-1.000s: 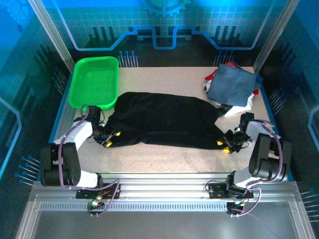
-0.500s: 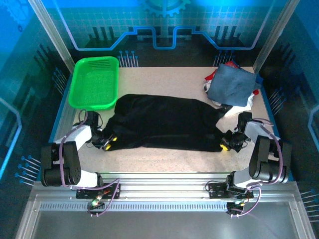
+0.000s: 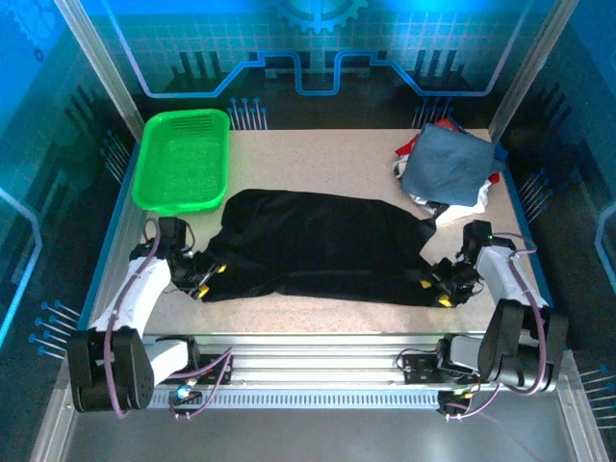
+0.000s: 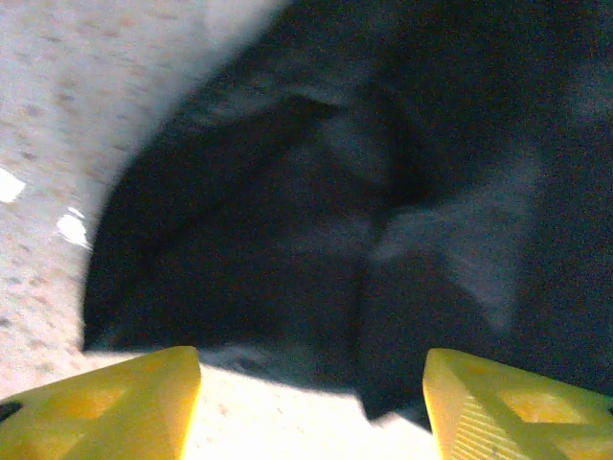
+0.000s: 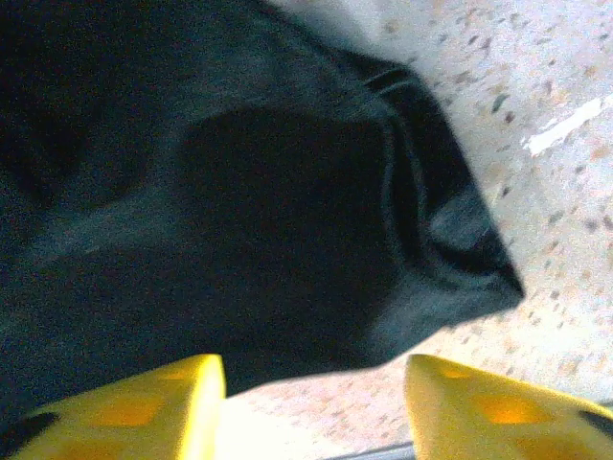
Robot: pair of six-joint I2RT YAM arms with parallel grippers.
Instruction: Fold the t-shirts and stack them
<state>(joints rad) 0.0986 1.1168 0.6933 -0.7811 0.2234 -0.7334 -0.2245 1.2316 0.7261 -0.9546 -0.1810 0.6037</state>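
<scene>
At the far left of the table (image 3: 327,154), a green basket (image 3: 181,162) was seen standing toward the back edge. Just in front of it, the left gripper (image 3: 205,281) was held low at the left end of the black t-shirt (image 3: 318,241). In the left wrist view its yellow fingers (image 4: 96,407) were spread wide apart, and a fold of the cloth was seen just ahead of and partly between them, with nothing clamped. The black t-shirt was laid crumpled across the middle of the table, running lengthwise from left to right. At its right end the right gripper (image 3: 443,291) was held low against the cloth. Its fingers (image 5: 120,412) were likewise parted, with the shirt's edge seen between and beyond them. At the far right back corner, a pile of t-shirts (image 3: 448,164) was heaped, slate-blue on top, with red and white showing beneath.
</scene>
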